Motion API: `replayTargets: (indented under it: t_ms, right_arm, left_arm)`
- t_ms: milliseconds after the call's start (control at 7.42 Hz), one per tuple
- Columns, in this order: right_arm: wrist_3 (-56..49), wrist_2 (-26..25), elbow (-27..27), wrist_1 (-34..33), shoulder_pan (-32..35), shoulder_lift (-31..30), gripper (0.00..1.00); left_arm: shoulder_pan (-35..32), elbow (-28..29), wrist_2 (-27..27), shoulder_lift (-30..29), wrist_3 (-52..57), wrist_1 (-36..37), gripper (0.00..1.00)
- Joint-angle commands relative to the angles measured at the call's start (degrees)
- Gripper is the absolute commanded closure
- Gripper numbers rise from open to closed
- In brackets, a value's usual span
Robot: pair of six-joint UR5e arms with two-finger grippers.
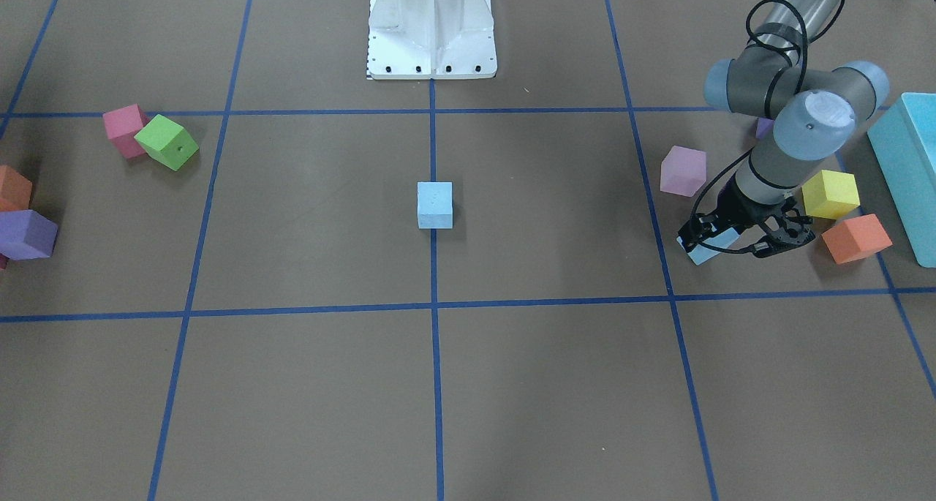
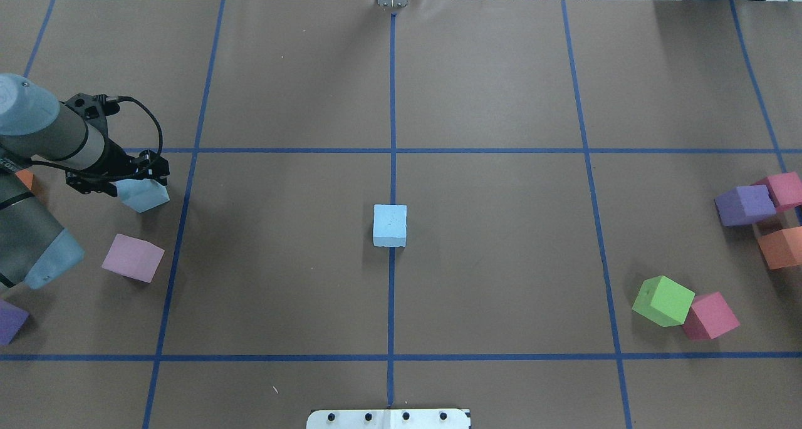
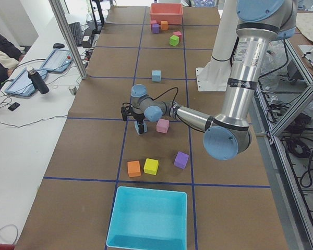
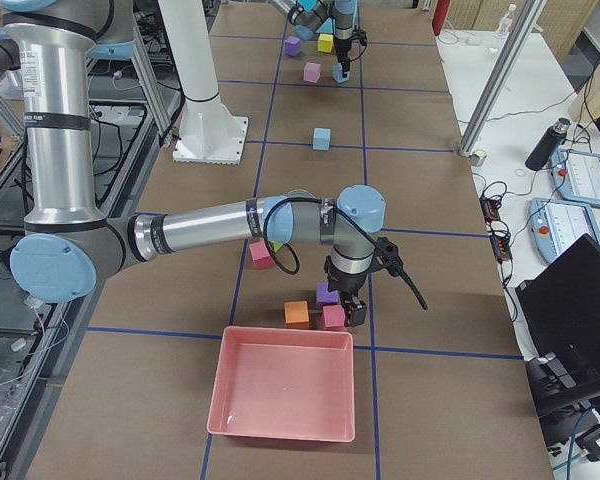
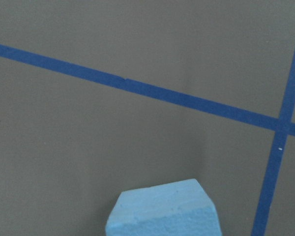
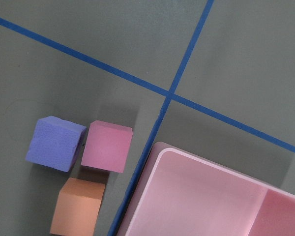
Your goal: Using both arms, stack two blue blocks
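Left gripper point(image 2: 140, 181) looks open by one blue block point(image 2: 145, 195). The fingers are mostly hidden under the wrist so I'm not 100% sure, but the cube sits at an angle like it's still on the paper. The other blue block point(image 2: 390, 225) is on the centre tape line, well apart.

My take: grip the cube, twist it square to the target, come straight down, and only let go on full contact. Foam skids, so the right gripper point(image 4: 353, 313), hanging by the pink bin point(image 4: 280, 433), could steady the base. That one's open.
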Motion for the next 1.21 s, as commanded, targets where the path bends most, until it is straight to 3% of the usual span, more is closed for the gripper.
replayTargets:
  t_ms: [0, 135, 270, 539, 674, 809, 1078]
  right_arm:
    - [-0.1, -0.09, 0.01, 0.07, 0.0, -0.07, 0.0]
    - [-0.02, -0.09, 0.01, -0.02, 0.0, 0.01, 0.0]
    - [-0.1, -0.09, -0.07, 0.07, 0.0, -0.07, 0.0]
    - [-0.02, -0.09, -0.25, -0.02, 0.0, -0.07, 0.0]
    - [0.07, -0.09, -0.25, -0.02, 0.0, 0.01, 0.0]
    - [-0.01, -0.09, -0.25, -0.02, 0.0, 0.02, 0.0]
    - [0.07, -0.09, -0.25, -0.02, 0.0, 0.02, 0.0]
  left_arm:
    - [0.24, 0.86, -0.78, -0.44, -0.13, -1.08, 0.02]
    - [0.68, 0.94, -0.52, -0.36, -0.13, -1.08, 0.03]
    - [0.77, 0.95, -0.34, -0.18, -0.04, -1.17, 0.09]
    - [0.86, 0.77, -0.69, 0.08, 0.84, -1.52, 0.71]
    - [0.86, -0.45, -0.78, -0.18, 0.84, -1.35, 0.95]
    - [0.77, -2.98, -0.87, -0.44, 0.84, -0.56, 1.0]
    - [1.03, -6.6, 0.09, -5.33, 0.75, 1.37, 1.0]
